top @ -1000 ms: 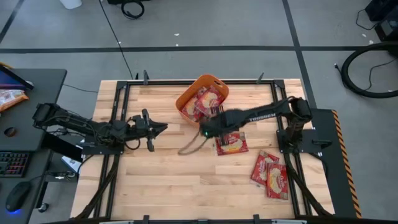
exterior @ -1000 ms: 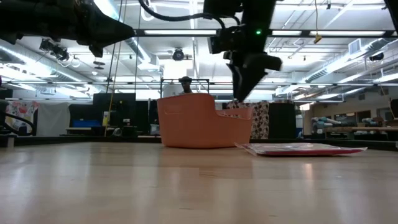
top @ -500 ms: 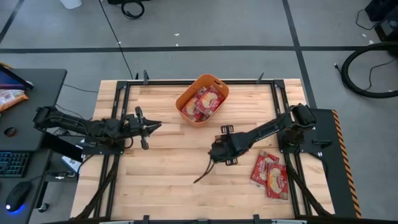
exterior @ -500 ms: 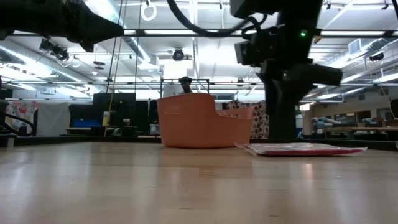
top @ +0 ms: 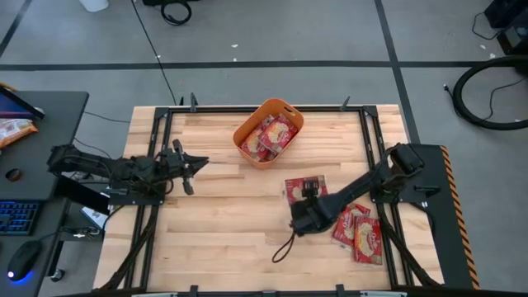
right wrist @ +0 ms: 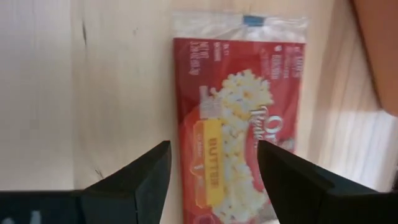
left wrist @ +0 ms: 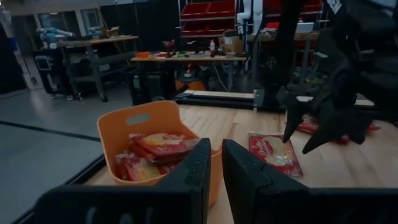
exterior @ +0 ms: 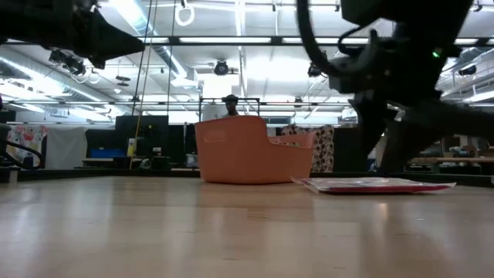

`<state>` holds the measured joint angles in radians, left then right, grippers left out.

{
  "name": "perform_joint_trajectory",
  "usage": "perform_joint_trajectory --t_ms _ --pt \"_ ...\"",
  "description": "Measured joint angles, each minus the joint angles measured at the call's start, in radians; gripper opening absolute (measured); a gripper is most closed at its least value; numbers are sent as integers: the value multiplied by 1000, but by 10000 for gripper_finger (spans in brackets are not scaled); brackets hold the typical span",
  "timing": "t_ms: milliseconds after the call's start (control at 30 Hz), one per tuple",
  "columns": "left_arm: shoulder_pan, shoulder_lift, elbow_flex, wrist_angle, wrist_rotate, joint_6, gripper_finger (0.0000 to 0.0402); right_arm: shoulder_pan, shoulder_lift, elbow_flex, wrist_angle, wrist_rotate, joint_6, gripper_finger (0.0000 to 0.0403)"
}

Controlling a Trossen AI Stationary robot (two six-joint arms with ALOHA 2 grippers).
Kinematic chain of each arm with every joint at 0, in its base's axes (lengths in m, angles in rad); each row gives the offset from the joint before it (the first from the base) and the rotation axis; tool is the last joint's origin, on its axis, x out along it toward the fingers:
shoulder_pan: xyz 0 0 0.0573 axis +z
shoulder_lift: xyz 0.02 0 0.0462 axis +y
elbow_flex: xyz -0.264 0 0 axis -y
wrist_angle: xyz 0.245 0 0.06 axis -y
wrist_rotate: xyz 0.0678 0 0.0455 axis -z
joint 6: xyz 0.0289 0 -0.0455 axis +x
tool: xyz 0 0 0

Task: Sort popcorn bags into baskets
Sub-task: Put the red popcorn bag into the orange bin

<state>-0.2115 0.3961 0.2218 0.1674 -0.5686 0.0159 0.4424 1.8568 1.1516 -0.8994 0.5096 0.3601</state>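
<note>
The orange basket (top: 268, 130) stands at the far middle of the table with several red popcorn bags (top: 271, 136) inside; the left wrist view also shows the basket (left wrist: 149, 134). One red bag (top: 304, 190) lies flat on the wood near the basket, and two more bags (top: 356, 231) lie near the right edge. My right gripper (top: 309, 191) is open over the lone bag (right wrist: 239, 124). My left gripper (top: 196, 162) is shut and waits at the table's left (left wrist: 214, 168).
Black frame rails (top: 157, 157) run along the table's edges. A dark cable loop (top: 285, 247) hangs off the right arm over the near middle of the table. Bare wood lies across the table's middle and left. A desk with a keyboard (top: 16, 216) stands beyond the left edge.
My right gripper has swung away from the basket, toward the table's near and right edges, and now stands over the lone bag. My left gripper has drawn back slightly toward the table's left edge. No bag has moved.
</note>
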Motion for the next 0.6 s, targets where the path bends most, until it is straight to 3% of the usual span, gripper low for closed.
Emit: perform_joint_trajectory --t_ms 333,500,600 --pt "-4 -79 -16 -31 -2 22 40 21 0 -118 145 67 -20 223" --pt "-20 -200 -96 18 -50 54 31 22 -1 -137 170 75 -29 209" --pt "-38 -281 -98 -36 -47 57 27 17 -2 -145 180 67 -41 192"
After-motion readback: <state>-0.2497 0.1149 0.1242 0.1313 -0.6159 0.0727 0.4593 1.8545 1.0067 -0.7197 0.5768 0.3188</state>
